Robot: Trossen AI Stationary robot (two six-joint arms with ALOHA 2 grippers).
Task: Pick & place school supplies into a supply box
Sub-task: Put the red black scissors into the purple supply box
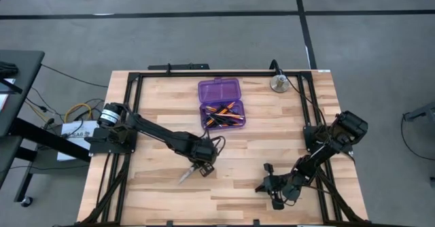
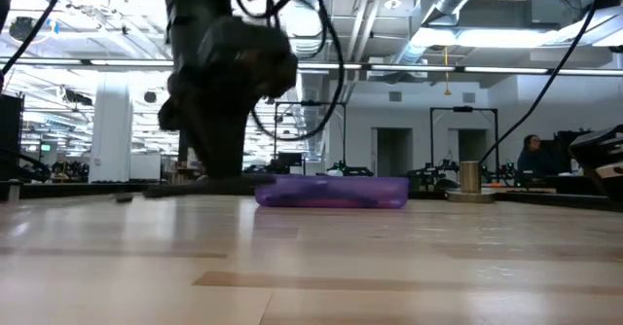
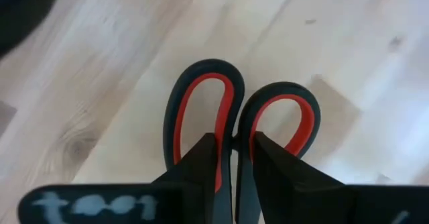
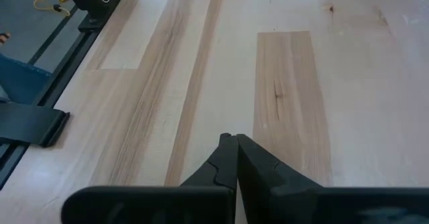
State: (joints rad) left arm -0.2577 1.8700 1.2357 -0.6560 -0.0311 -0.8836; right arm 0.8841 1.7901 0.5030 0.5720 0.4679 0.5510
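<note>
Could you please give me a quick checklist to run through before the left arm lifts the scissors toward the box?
1. Left gripper fingers closed on the scissors at the handles: ok.
2. Scissor blades clear of the table: cannot tell.
3. Supply box lid open: ok.
4. Room in the box among the pencils and pens: cannot tell.
5. Right gripper shut and parked away from the box: ok.

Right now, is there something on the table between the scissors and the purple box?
No. In the high view, only bare wood lies between the scissors, held by the left gripper, and the purple box.
</note>
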